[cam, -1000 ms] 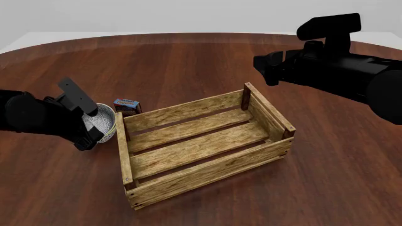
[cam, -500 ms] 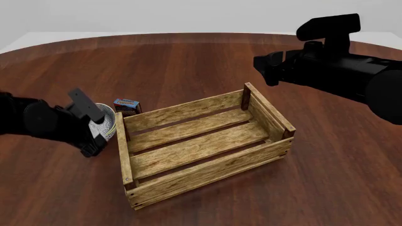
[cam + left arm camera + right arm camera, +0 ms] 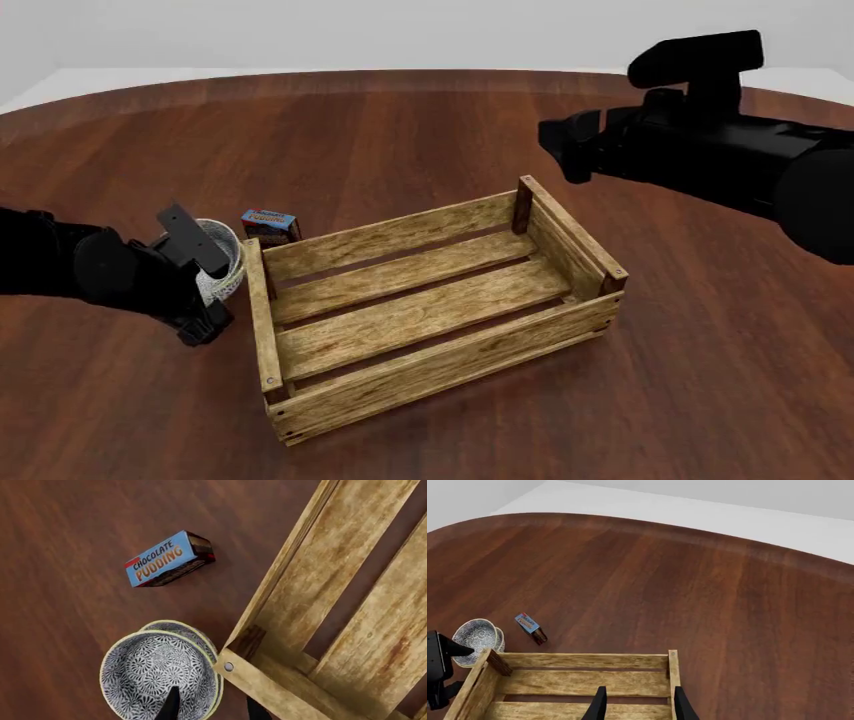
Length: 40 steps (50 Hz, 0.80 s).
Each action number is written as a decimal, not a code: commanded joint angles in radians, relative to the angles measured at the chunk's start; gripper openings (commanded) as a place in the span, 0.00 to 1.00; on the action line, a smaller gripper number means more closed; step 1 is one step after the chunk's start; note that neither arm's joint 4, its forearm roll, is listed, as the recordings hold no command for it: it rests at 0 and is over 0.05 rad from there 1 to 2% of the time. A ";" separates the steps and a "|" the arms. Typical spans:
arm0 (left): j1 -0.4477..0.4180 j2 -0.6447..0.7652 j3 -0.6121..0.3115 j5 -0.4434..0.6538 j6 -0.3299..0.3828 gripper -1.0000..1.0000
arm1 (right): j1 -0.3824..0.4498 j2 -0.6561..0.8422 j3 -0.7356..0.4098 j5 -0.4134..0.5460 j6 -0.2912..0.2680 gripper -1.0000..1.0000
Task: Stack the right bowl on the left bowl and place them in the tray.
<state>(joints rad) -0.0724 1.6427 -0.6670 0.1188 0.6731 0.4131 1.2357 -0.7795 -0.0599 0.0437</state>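
The left jaws (image 3: 212, 707) straddle the rim of the upper patterned bowl (image 3: 155, 670), one fingertip (image 3: 171, 705) inside the bowl and the other (image 3: 257, 711) outside it, next to the crate's corner. They are open around that rim. In this left wrist view the upper bowl sits nested in a second bowl (image 3: 193, 632), of which only a crescent of rim shows. Both bowls lie just beside the corner post of the wooden slatted tray (image 3: 320, 605). A blue and red chocolate pudding box (image 3: 168, 559) lies on the dark wooden counter (image 3: 60, 570), near the bowls but apart from them.

In the front view the left gripper (image 3: 200, 285) is at the stacked bowls (image 3: 222, 262), outside the tray (image 3: 427, 315) at its left end. The pudding box (image 3: 270, 226) stands just past that end's far corner. The right arm (image 3: 694, 150) hangs high above the counter (image 3: 400, 130), over the far right side and well clear of the tray.

In the right wrist view the right jaws (image 3: 636, 702) are released, their two fingertips spread with nothing between them, above the tray (image 3: 580, 680). The bowls (image 3: 479, 635) sit by the tray's corner, with the left gripper (image 3: 440, 667) at them and the pudding box (image 3: 530, 628) close by on the counter (image 3: 680, 580).
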 commanded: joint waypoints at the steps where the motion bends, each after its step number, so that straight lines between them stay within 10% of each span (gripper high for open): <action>1: -0.014 0.050 0.009 -0.046 -0.056 1.00 | 0.013 -0.004 0.003 0.001 0.004 1.00; 3: -0.021 0.053 0.005 -0.038 -0.064 1.00 | 0.014 -0.004 0.003 0.001 0.005 1.00; 4: -0.016 0.051 0.009 -0.045 -0.061 0.00 | 0.013 -0.003 0.003 0.001 0.004 1.00; 40: 0.024 -0.148 -0.011 0.073 -0.106 0.00 | 0.025 -0.018 0.007 0.009 0.005 1.00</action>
<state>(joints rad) -0.0522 1.5541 -0.6642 0.1680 0.6148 0.4196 1.2379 -0.7784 -0.0592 0.0418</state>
